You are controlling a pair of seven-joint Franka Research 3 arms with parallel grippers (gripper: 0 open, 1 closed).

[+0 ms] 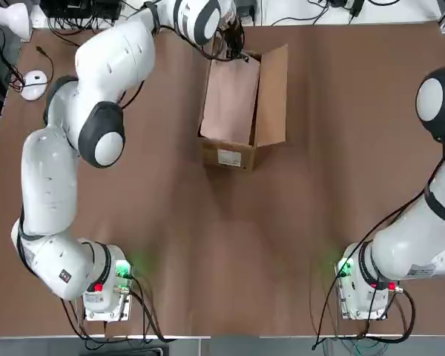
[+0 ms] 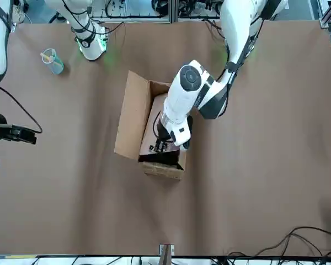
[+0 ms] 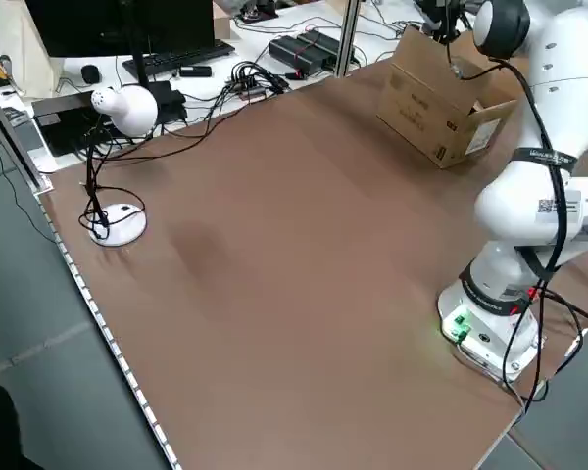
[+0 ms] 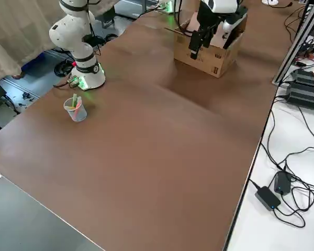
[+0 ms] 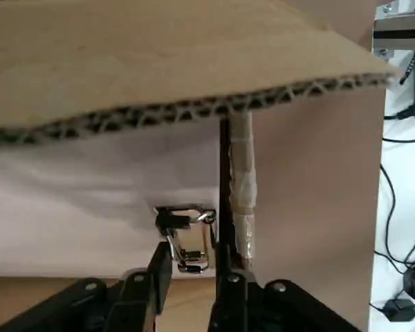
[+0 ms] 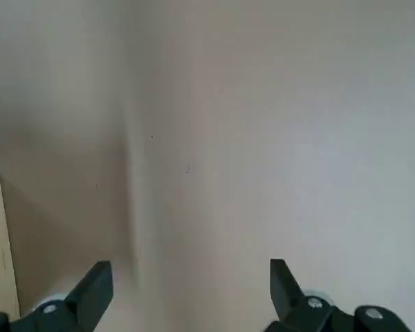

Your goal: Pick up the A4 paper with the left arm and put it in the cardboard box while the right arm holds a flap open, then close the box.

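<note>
The left gripper is over the far part of the cardboard box, its two fingers spread part-way, the clip of the A4 paper just beyond their tips. The A4 paper lies inside the box, flat side up, between its long walls. To the right, the right gripper hangs over the table, fingers spread wide with bare surface in sight between them.

The left wrist view shows the clip — the top view has that end hidden under the left gripper. The front view and the right side view catch a cup holding sticks near the right arm's base; the top view doesn't.

The brown table has a white round-based stand at its far left corner. The box sits by the far edge, its labelled end towards the robot and a long flap standing open on the right. Past that edge are a monitor, a keyboard and black cables on white; a pale curtain hangs behind the right arm.
</note>
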